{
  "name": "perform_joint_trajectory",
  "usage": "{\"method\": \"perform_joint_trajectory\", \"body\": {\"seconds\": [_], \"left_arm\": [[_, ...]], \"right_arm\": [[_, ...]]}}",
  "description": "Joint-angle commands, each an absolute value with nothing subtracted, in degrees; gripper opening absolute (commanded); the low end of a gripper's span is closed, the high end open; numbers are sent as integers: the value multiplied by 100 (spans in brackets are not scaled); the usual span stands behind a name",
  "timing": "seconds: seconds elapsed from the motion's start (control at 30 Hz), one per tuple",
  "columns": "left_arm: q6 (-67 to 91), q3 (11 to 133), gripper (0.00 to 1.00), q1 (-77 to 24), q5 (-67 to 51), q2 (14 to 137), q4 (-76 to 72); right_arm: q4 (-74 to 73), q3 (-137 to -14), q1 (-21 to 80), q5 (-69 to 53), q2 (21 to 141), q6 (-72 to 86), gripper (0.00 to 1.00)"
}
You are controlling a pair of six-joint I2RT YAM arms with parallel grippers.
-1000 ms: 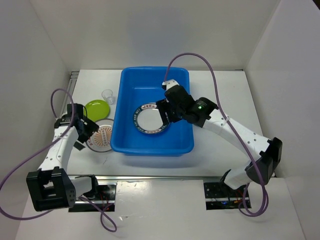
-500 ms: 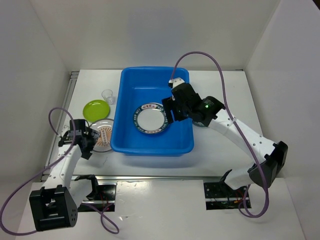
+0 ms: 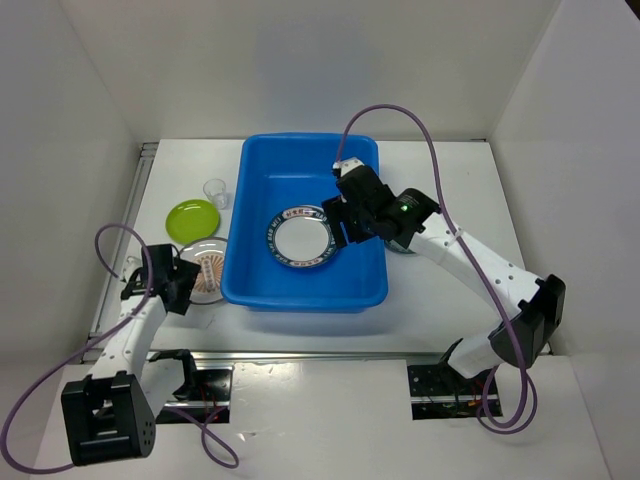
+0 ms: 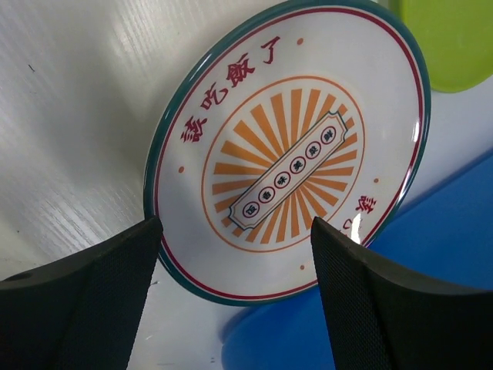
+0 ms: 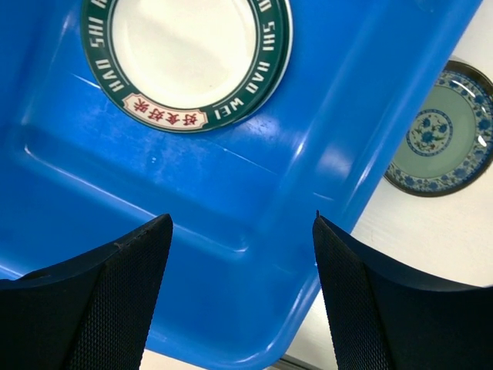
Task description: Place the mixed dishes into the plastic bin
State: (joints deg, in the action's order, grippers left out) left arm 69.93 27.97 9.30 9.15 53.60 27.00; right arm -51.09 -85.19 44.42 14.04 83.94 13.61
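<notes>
The blue plastic bin [image 3: 290, 180] stands mid-table and holds two stacked white plates with teal lettered rims [image 3: 300, 237]. My right gripper [image 3: 340, 222] hovers open and empty over the bin, just right of those plates [image 5: 185, 54]; the bin floor [image 5: 231, 193] lies below its jaws [image 5: 243, 297]. The small teal plate [image 5: 441, 131] lies on the table right of the bin. My left gripper [image 3: 178, 285] is open and empty at the near-left edge of the orange-patterned plate [image 3: 205, 270], which fills the left wrist view [image 4: 289, 146]. The lime-green plate [image 3: 194, 216] and a clear cup [image 3: 215, 190] sit behind it.
White walls close in the table on the left, back and right. The bin's left wall [image 4: 431, 262] stands right beside the orange-patterned plate. The lime-green plate's edge [image 4: 447, 38] lies close to the orange-patterned plate's far side.
My left arm has lowered at the orange-patterned plate's near side. My right gripper has shifted slightly off the white plates' right rim.
</notes>
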Motion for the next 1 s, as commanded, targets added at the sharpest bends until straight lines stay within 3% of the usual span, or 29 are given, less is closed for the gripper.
{"method": "perform_joint_trajectory", "body": {"seconds": [0.0,0.57,0.97], "left_arm": [[7268,2733,85,958,1072,5571,2513],[7005,3761,91,958,1353,5115,3927],[7269,3771,94,958,1345,6081,4342]], "right_arm": [[-5273,-8763,4430,1704,8279,1335,79],[-5273,-8429,4271,1652,8112,1441,79],[-5440,-8385,4113,1705,8165,1617,79]]}}
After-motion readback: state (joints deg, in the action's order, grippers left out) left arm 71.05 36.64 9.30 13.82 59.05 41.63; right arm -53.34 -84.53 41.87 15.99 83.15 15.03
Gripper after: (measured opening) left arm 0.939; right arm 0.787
